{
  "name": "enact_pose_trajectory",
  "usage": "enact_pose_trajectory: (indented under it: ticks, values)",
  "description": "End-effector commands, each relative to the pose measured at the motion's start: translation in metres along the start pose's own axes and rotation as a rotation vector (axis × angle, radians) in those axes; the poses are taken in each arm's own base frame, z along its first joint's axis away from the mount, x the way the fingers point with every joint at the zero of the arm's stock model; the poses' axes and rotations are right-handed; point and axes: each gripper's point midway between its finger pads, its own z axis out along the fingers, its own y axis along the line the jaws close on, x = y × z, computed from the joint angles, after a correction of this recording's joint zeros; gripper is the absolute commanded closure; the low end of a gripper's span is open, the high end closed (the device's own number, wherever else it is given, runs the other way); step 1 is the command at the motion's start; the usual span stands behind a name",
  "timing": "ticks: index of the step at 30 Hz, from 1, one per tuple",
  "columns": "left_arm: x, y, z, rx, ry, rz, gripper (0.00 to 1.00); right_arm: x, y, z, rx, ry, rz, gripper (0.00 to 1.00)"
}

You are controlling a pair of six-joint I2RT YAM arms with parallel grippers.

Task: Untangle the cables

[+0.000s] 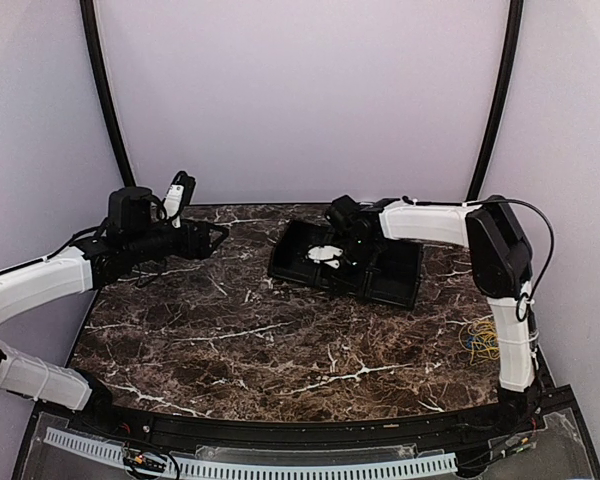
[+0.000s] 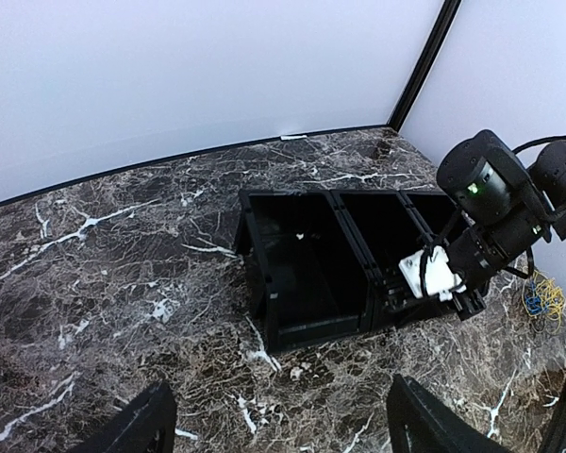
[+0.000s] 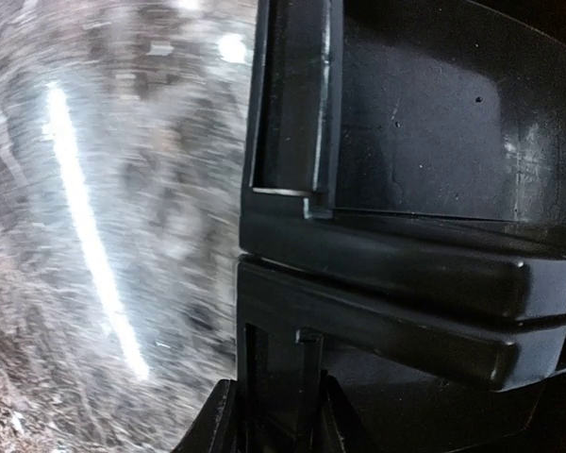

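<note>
The right pincer (image 3: pixel 275 413) is clenched on a wall of the black tray (image 1: pixel 390 290), gripping it from both sides. The left pincer (image 2: pixel 278 436) hangs released, jaws wide, above the bench (image 1: pixel 230 340), with the tray ahead of it. The cables (image 1: pixel 480 340) — a yellow and blue heap — lie on the bench well to the right of the right pincer, apart from the tray.

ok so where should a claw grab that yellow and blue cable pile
Probably the loose outer loops on the left, table-centre side of the cable pile, coming straight down from above. The wires lie thin and flat on the marble table, so a sideways approach would likely skim over them, and the right arm's white lower link stands close on the pile's right.
</note>
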Motion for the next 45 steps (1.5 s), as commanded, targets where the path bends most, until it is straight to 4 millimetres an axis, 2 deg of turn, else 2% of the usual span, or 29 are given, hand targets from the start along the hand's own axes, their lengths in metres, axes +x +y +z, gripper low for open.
enact_pose_trajectory:
  ticks: [1,9,11,14,16,20,23,25,28,30,34,36,40,42,45]
  values:
    - [-0.011,-0.009,-0.007,0.031,-0.042,0.014,0.2,-0.033,0.003,-0.005,0.031,-0.065,-0.22,0.79]
    - [-0.011,-0.01,-0.008,0.039,-0.047,0.018,0.2,-0.067,-0.046,0.003,0.225,-0.082,-0.335,0.78]
    - [-0.01,-0.011,-0.008,0.043,-0.043,0.019,0.2,-0.074,-0.055,0.002,0.254,-0.095,-0.341,0.7]
    - [-0.01,-0.011,-0.008,0.045,-0.042,0.02,0.2,-0.081,-0.058,-0.004,0.268,-0.11,-0.345,0.58]
    - [-0.01,-0.011,-0.007,0.046,-0.042,0.021,0.2,-0.083,-0.057,-0.017,0.275,-0.121,-0.336,0.49]
    - [-0.008,-0.013,-0.006,0.055,-0.034,0.02,0.2,-0.082,-0.047,-0.063,0.314,-0.171,-0.321,0.33]
    - [-0.007,-0.014,-0.005,0.065,-0.028,0.014,0.2,-0.069,-0.032,-0.102,0.323,-0.207,-0.298,0.3]
    - [-0.006,-0.015,-0.004,0.072,-0.025,0.014,0.2,-0.051,-0.018,-0.123,0.302,-0.221,-0.28,0.29]
    - [-0.004,-0.016,-0.003,0.077,-0.016,0.019,0.2,-0.001,0.003,-0.146,0.249,-0.203,-0.221,0.28]
    - [-0.003,-0.016,-0.002,0.073,-0.014,0.024,0.2,0.038,0.01,-0.153,0.228,-0.156,-0.158,0.26]
    - [0.002,-0.018,0.0,0.08,-0.004,0.043,0.2,0.13,0.031,-0.16,0.131,-0.018,-0.008,0.23]
    - [0.004,-0.019,0.001,0.087,0.004,0.052,0.2,0.172,0.039,-0.17,0.114,0.016,0.052,0.22]
    - [0.008,-0.022,0.002,0.105,0.018,0.065,0.2,0.235,0.058,-0.189,0.135,0.07,0.094,0.17]
    - [0.01,-0.024,0.002,0.117,0.022,0.066,0.2,0.264,0.072,-0.187,0.124,0.112,0.103,0.1]
    - [0.012,-0.028,0.003,0.135,0.027,0.07,0.2,0.295,0.088,-0.18,0.125,0.178,0.087,0.02]
